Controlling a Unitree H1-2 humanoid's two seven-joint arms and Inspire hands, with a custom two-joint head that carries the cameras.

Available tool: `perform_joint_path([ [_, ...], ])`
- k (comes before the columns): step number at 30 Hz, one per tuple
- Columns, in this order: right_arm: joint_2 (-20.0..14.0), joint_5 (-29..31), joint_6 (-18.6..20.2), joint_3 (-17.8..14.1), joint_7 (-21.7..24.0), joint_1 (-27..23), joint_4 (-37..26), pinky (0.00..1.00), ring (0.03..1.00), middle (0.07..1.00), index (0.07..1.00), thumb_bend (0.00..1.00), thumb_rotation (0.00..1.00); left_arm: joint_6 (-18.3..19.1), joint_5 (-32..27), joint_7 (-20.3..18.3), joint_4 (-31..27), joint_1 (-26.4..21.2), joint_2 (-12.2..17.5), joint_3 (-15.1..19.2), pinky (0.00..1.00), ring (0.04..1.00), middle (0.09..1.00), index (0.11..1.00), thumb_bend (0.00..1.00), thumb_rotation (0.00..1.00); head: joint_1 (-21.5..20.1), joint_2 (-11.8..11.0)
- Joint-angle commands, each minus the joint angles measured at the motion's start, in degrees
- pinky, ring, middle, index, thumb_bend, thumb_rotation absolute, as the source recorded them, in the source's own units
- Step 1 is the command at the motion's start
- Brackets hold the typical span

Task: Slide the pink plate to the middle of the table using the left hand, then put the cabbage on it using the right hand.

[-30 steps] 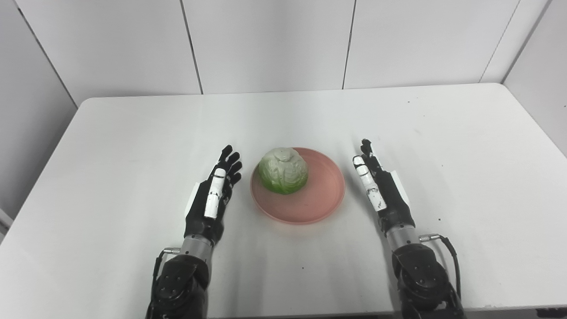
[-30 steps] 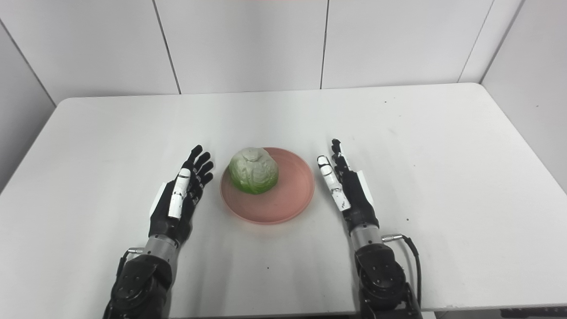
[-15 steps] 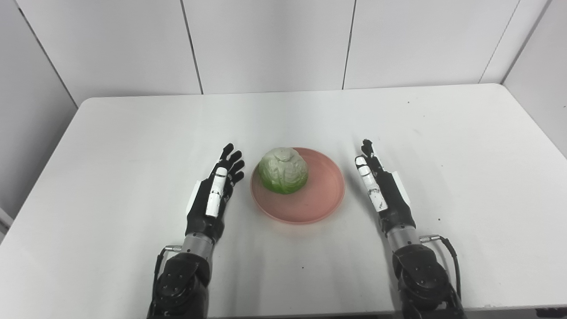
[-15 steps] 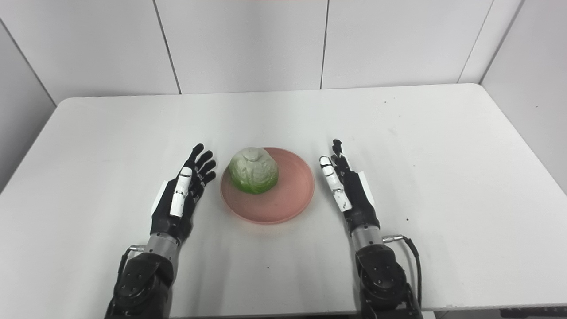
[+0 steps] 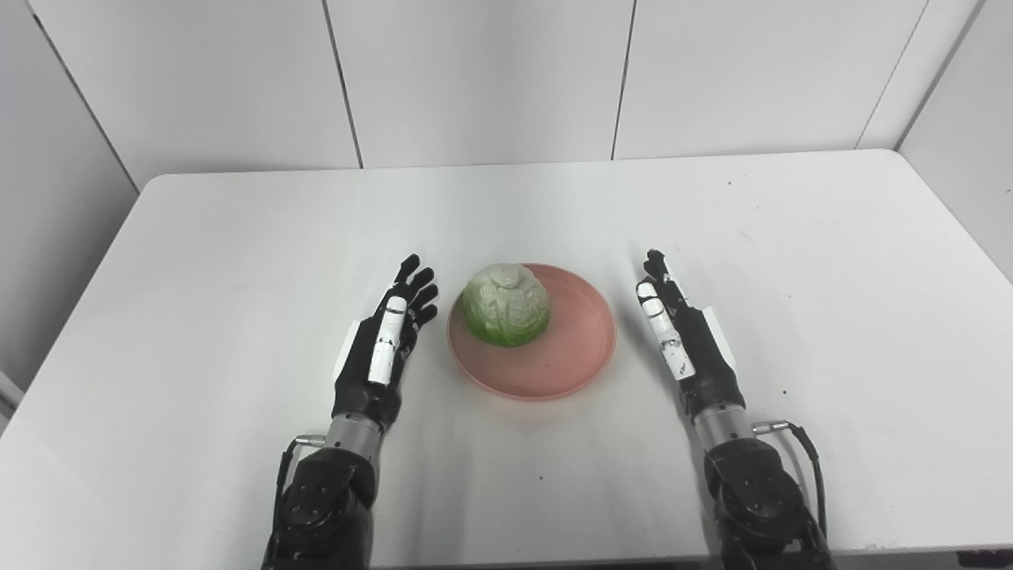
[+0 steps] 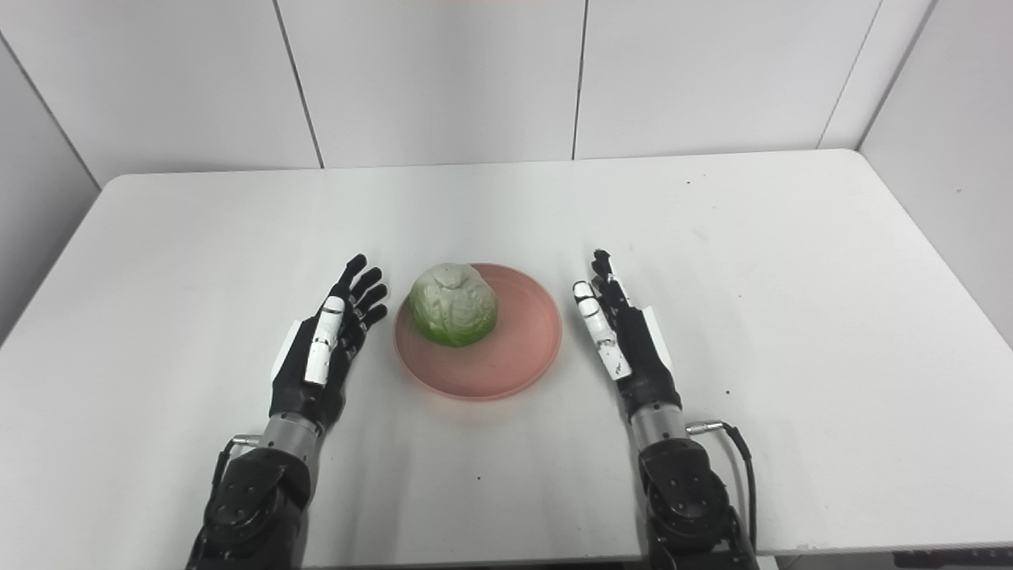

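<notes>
I read the plate (image 5: 554,368) near the middle of the table (image 5: 237,229), toward the near edge. Cabbage (image 5: 506,305) sits on the plate, in its back-left part. Left hand (image 5: 383,348) lies just left of the plate, right hand (image 5: 684,340) just right, neither touching it. Wall panels (image 5: 483,79) stand behind the table.

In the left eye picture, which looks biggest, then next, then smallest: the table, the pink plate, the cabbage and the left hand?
1. table
2. pink plate
3. left hand
4. cabbage
</notes>
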Motion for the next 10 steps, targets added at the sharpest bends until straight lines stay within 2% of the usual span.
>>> perform_joint_path([
  [1,0.1,1.2,-1.4,-0.2,0.6,-0.7,0.3,0.96,0.965,0.979,0.974,0.26,1.00,0.8,0.1,-0.3,2.7,0.5,0.3,0.0,0.92,0.928,0.942,0.928,0.40,1.00,0.0,0.1],
  [10,-0.1,1.4,-2.0,0.1,0.5,-0.9,1.9,0.97,0.972,0.990,0.984,0.25,1.00,-0.7,0.1,-0.1,5.1,-0.1,0.1,0.4,0.92,0.924,0.935,0.923,0.40,1.00,0.1,-0.8],
])
